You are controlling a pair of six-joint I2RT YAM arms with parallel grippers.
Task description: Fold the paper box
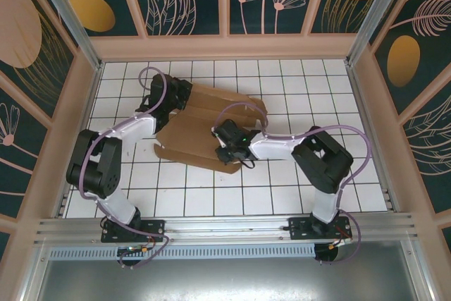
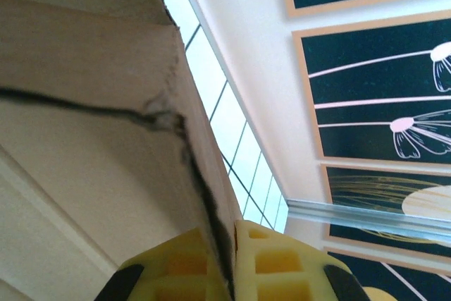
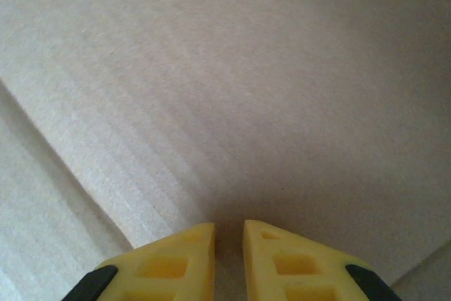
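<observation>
The paper box [image 1: 194,130] is a brown cardboard sheet with flaps, lying partly raised in the middle of the white tiled table. At its back left corner my left gripper [image 1: 175,96] is shut on a flap edge. In the left wrist view that cardboard [image 2: 84,103] runs down into the closed yellow fingers [image 2: 282,266] of the left gripper [image 2: 231,248]. My right gripper [image 1: 224,142] sits on top of the sheet near its front middle. Its tips [image 3: 229,234] press against flat cardboard [image 3: 246,68], standing slightly apart with nothing between them.
The tiled table [image 1: 296,82] is ringed by a pink-framed wall [image 1: 225,46] with dark flower panels. An aluminium rail [image 1: 225,229] runs along the near edge by the arm bases. Bare tiles lie to the right of and behind the box.
</observation>
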